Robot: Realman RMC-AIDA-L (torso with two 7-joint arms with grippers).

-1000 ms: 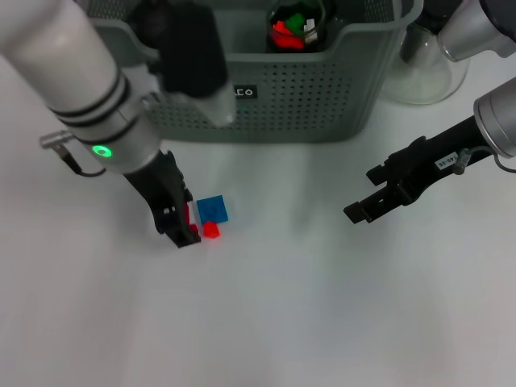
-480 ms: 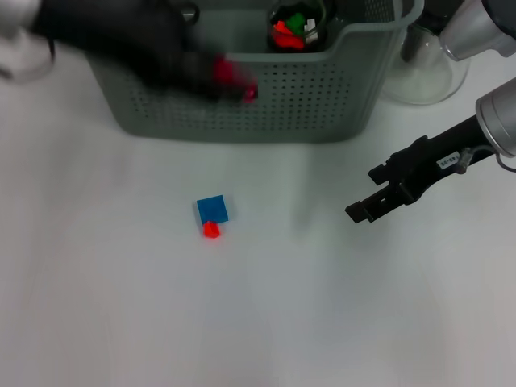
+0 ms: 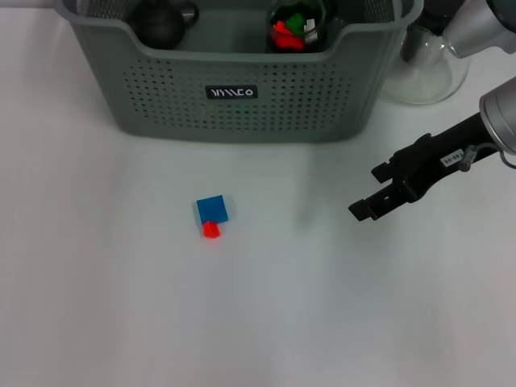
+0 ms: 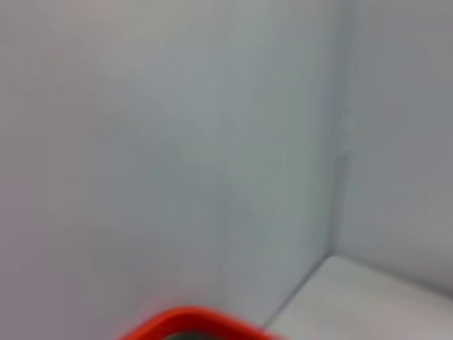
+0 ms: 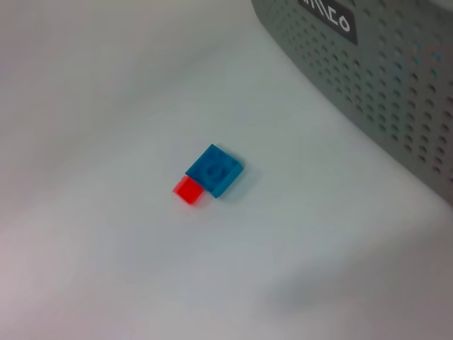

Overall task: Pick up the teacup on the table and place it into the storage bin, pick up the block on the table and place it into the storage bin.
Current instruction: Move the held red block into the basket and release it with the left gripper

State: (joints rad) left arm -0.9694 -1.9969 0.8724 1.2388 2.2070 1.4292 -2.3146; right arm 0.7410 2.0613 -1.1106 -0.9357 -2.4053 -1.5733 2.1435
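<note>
A blue block [image 3: 212, 209] [image 5: 214, 170] lies on the white table with a small red block [image 3: 210, 230] [image 5: 188, 190] touching its near edge. Behind them stands the grey-green storage bin [image 3: 242, 121] [image 5: 375, 78]. Inside it, at the left, sits a dark round vessel with a small handle [image 3: 161, 22]. A cup holding red and green pieces [image 3: 294, 24] sits at the middle; I cannot tell which is the teacup. My right gripper [image 3: 373, 192] hovers open and empty to the right of the blocks. My left gripper is out of sight; its wrist view shows blurred grey surfaces and a red edge [image 4: 187, 322].
A clear glass pot [image 3: 423, 68] stands right of the bin, behind my right arm [image 3: 451, 153]. White tabletop [image 3: 258, 322] stretches in front of the blocks and to their left.
My left arm, whose gripper was down beside the blue block, swept up toward the bin with a red piece and has left the head view. The right arm has hardly moved.
</note>
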